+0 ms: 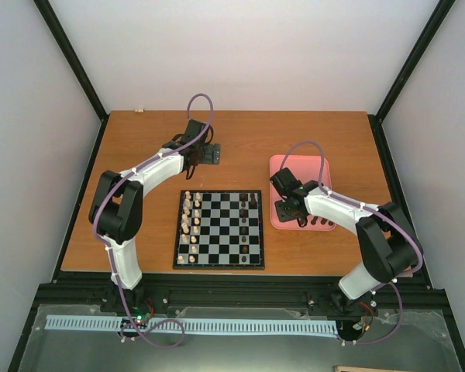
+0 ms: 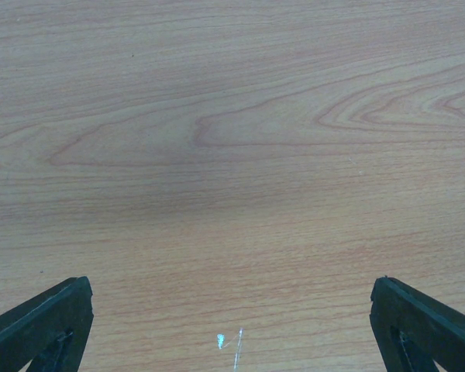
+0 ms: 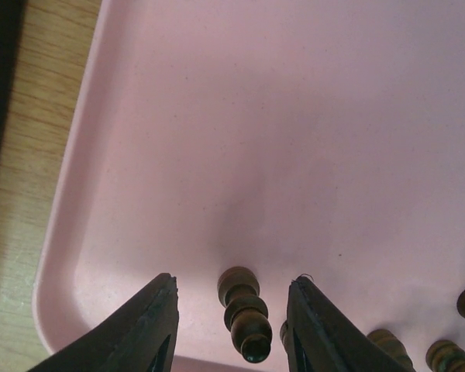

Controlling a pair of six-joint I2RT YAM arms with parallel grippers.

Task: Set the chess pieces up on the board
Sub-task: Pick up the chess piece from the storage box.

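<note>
The board (image 1: 219, 229) lies at the table's middle front, with cream pieces along its left columns and a few dark chess pieces (image 1: 245, 208) on its right side. More dark pieces (image 1: 318, 222) lie in the pink tray (image 1: 298, 166). My right gripper (image 1: 297, 219) is open over the tray's near left corner. In the right wrist view its fingers (image 3: 149, 325) stand on both sides of a dark piece (image 3: 244, 314) without touching it. More dark pieces (image 3: 449, 356) lie at the lower right. My left gripper (image 1: 208, 154) is open above bare table (image 2: 232, 155) behind the board.
The wooden table (image 1: 139, 155) is edged by a black frame, with white walls around it. The tray's raised rim (image 3: 70, 232) is close to my right gripper's left finger. A small white scratch (image 2: 221, 340) marks the table under the left gripper.
</note>
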